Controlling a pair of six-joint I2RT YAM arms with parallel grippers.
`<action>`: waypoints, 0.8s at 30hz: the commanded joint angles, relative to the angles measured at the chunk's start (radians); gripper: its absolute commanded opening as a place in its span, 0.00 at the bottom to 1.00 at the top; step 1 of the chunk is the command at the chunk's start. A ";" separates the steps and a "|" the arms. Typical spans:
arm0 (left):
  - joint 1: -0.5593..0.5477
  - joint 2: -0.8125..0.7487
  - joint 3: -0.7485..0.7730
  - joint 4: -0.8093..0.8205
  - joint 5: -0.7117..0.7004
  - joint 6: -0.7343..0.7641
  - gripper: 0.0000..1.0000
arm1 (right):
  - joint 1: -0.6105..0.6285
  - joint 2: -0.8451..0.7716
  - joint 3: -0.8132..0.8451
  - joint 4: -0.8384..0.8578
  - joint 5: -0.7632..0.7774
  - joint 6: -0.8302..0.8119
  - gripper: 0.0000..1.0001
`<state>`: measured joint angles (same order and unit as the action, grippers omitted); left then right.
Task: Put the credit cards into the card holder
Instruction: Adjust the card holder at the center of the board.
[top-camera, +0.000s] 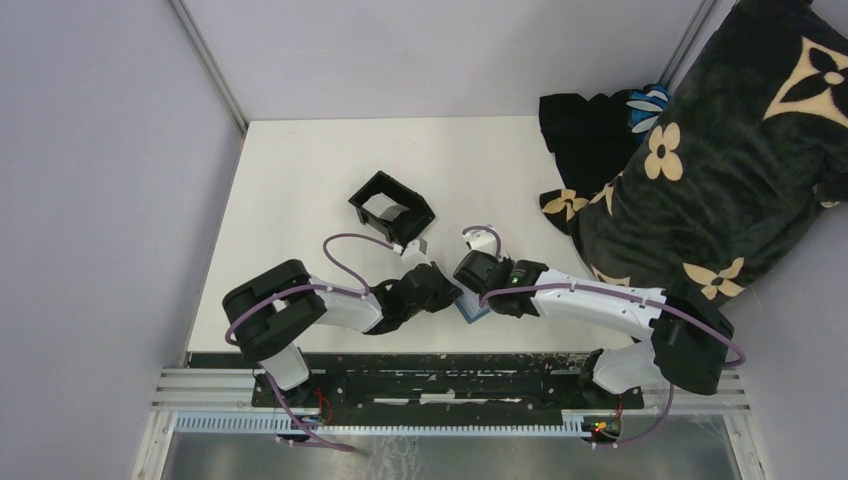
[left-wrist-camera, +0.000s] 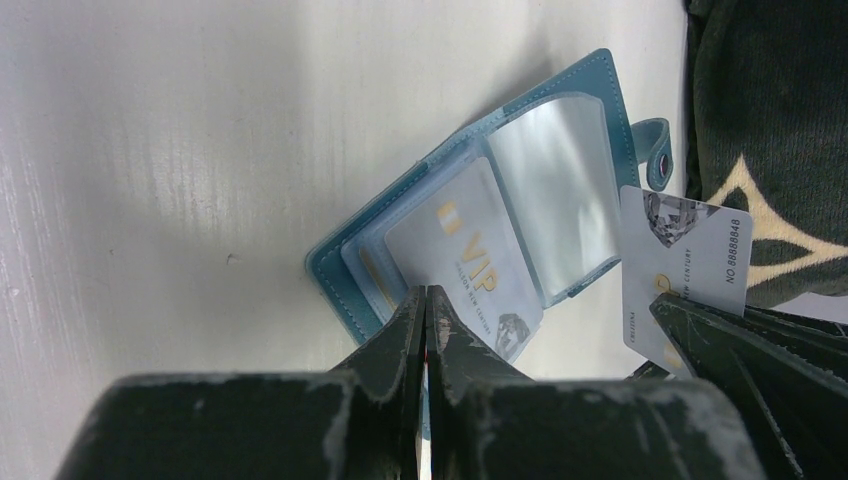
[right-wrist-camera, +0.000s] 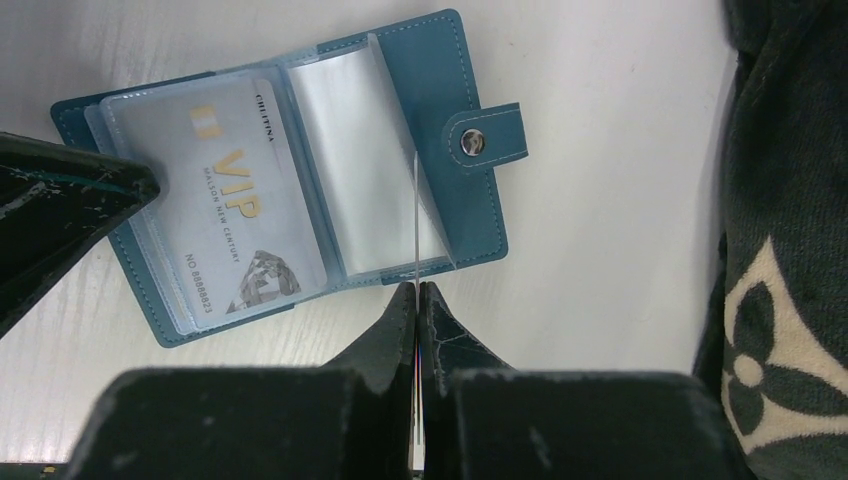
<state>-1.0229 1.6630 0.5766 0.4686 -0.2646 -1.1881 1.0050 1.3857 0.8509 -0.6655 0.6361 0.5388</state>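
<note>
The teal card holder (right-wrist-camera: 450, 60) lies open on the white table, its clear sleeves spread; only a blue corner of it (top-camera: 472, 312) shows from above. One credit card (right-wrist-camera: 225, 200) marked VIP sits inside the left sleeve (left-wrist-camera: 465, 255). My right gripper (right-wrist-camera: 417, 288) is shut on a second credit card (left-wrist-camera: 690, 255), held upright and edge-on (right-wrist-camera: 415, 220) over the empty right sleeve. My left gripper (left-wrist-camera: 427, 292) is shut, its tips resting on the left sleeve at the VIP card's edge (right-wrist-camera: 150, 185). Both grippers meet over the holder (top-camera: 460, 295).
A black open-topped box (top-camera: 392, 207) stands just behind the grippers. A dark blanket with cream flowers (top-camera: 700, 170) covers the table's right side, close to the holder (right-wrist-camera: 790, 250). Grey walls close in the table at the back and left.
</note>
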 joint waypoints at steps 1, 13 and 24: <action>-0.004 0.048 -0.010 -0.127 -0.040 0.043 0.06 | -0.005 -0.035 -0.004 0.041 0.036 -0.053 0.01; -0.004 0.055 -0.013 -0.127 -0.042 0.041 0.06 | -0.043 -0.003 0.050 0.064 0.047 -0.133 0.01; -0.002 0.055 -0.005 -0.141 -0.061 0.060 0.06 | -0.079 0.024 0.051 0.103 0.005 -0.158 0.01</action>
<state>-1.0233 1.6749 0.5831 0.4778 -0.2676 -1.1881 0.9421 1.3987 0.8623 -0.6003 0.6518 0.3950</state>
